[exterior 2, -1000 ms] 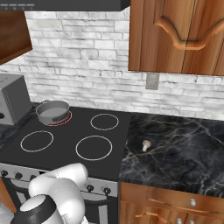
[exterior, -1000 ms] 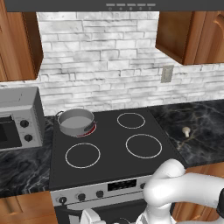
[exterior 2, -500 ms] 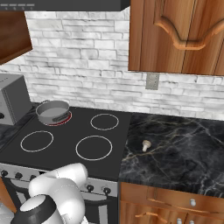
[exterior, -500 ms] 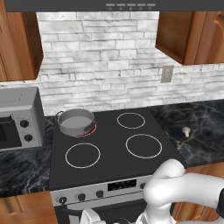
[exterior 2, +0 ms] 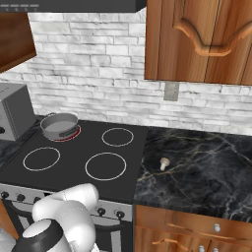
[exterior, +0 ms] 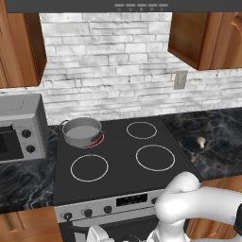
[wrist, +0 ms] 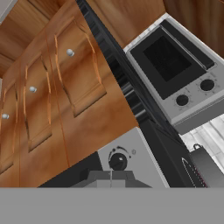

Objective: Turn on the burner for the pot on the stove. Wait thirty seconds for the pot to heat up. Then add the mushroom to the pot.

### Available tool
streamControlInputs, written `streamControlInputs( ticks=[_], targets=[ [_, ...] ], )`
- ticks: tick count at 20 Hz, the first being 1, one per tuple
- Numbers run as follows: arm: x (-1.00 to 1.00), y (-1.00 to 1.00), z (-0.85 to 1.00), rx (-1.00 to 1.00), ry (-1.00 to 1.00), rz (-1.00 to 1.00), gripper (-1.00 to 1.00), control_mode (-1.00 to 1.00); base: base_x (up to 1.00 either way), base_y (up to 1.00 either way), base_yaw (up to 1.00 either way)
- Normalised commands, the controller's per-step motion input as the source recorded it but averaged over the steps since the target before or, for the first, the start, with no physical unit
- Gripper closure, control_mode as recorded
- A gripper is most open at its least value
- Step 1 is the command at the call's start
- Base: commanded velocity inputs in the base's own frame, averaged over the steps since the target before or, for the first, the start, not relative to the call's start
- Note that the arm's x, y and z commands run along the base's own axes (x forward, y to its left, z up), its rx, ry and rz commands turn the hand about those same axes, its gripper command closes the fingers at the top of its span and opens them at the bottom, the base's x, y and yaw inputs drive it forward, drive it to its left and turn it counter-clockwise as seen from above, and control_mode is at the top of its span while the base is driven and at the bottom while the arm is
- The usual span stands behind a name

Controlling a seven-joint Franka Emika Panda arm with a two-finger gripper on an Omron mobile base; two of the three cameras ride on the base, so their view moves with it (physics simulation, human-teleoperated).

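Pot (exterior: 82, 132) parked on the rear-left burner (exterior: 97, 140), red already showing at its rim, presumably to heat. Mushroom (exterior 2: 164, 163) left apart on the dark counter (exterior 2: 206, 167) right of the stove (exterior: 118, 175), not yet added. Gripper (wrist: 111, 178) clenched on nothing, just beside a front-panel knob (wrist: 117, 162), probably after turning it.

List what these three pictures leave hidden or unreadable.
- End effector: hand view, all but the fingertips cut off by the bottom band; contact with the knob can't be judged.
- Pot inside: both base views, walls hide part of its bottom.
- Burner: mostly covered by the pot.
- Mushroom: too small for detail.
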Motion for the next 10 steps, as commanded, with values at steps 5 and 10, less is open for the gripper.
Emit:
streamControlInputs(
  ticks=[5,10],
  targets=[
    [0.0,0.0,0.0,0.0,0.0,0.0,1.0,-1.0,0.0,0.0,0.0],
    [0.0,0.0,0.0,0.0,0.0,0.0,1.0,-1.0,0.0,0.0,0.0]
  ],
)
